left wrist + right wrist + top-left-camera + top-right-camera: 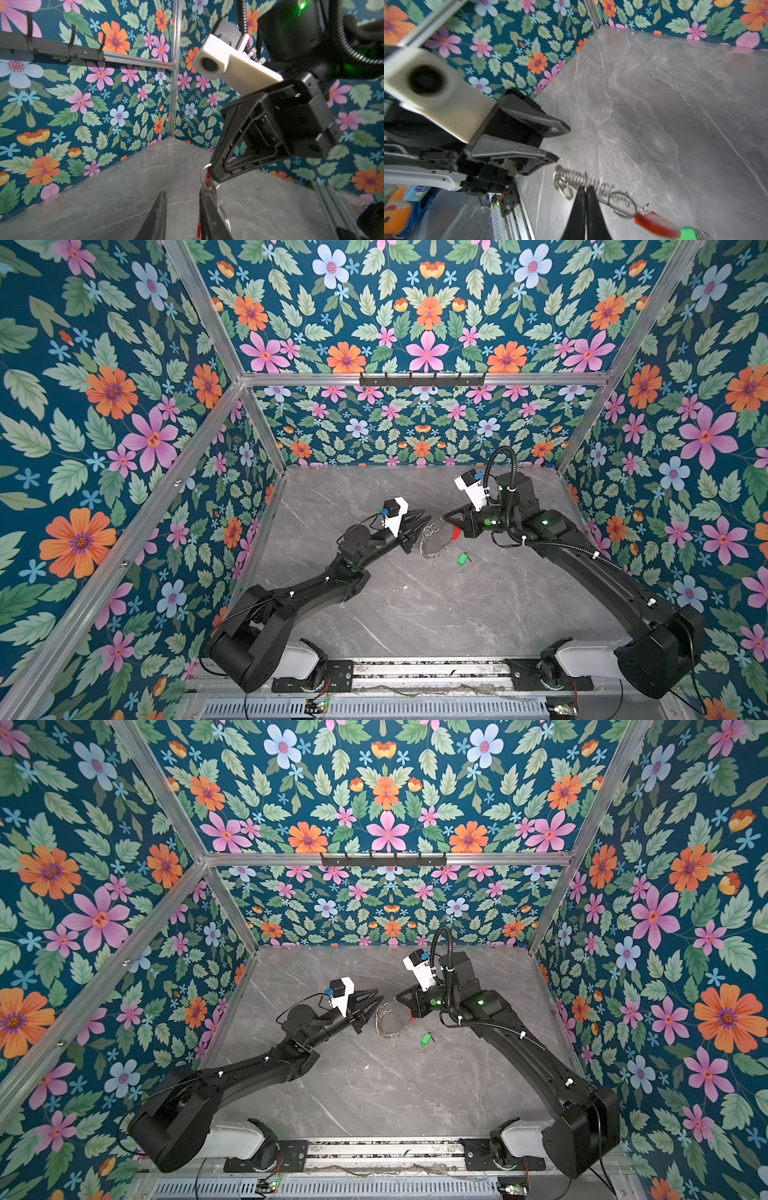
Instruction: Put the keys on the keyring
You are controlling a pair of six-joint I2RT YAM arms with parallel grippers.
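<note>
Right end effector has its black fingers pressed together on the keyring. That's a grey metal ring with a curved red plastic arc and a springy row of small silver wire loops along its rim, mid-frame in both top views. Left end effector is just left of the ring, with its tapered black fingers spread and not clamping anything. Tiny key with a bright green plastic head lies on the grey marble-look table, just lower right of the ring and clear of both end effectors.
</note>
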